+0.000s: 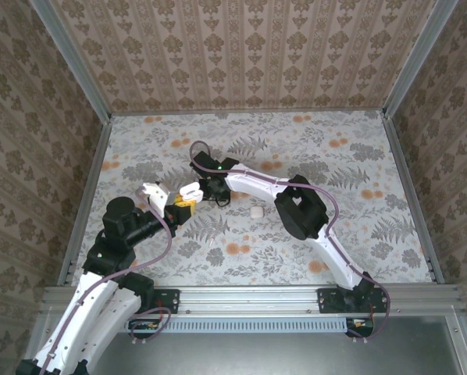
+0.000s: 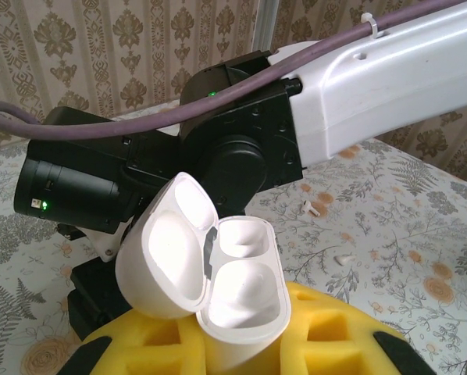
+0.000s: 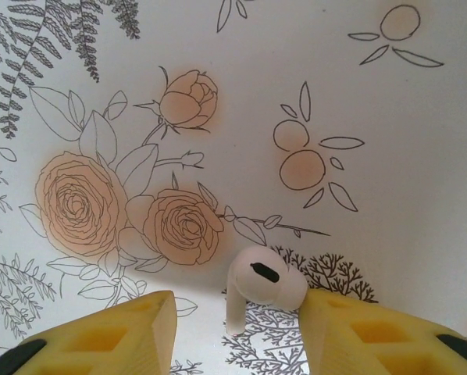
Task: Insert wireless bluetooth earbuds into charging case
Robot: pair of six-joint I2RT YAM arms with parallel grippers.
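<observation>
I see left tool (image 1: 183,206) clamped on open case (image 2: 218,273); beside it, right tool (image 3: 235,312) half-open, earbud (image 3: 261,277) against 1 pad (image 3: 335,328), unclamped.

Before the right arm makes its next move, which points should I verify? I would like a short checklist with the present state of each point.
1. Lid of the charging case is open: ok.
2. Both wells are free to receive an earbud: ok.
3. Left gripper is clamped on the charging case: ok.
4. Earbud lies between the fingers of the right gripper: ok.
5. Both fingers press on the earbud: not ok. It touches one finger and a gap shows at the other.
6. Earbud is lifted off the table: cannot tell.
</observation>
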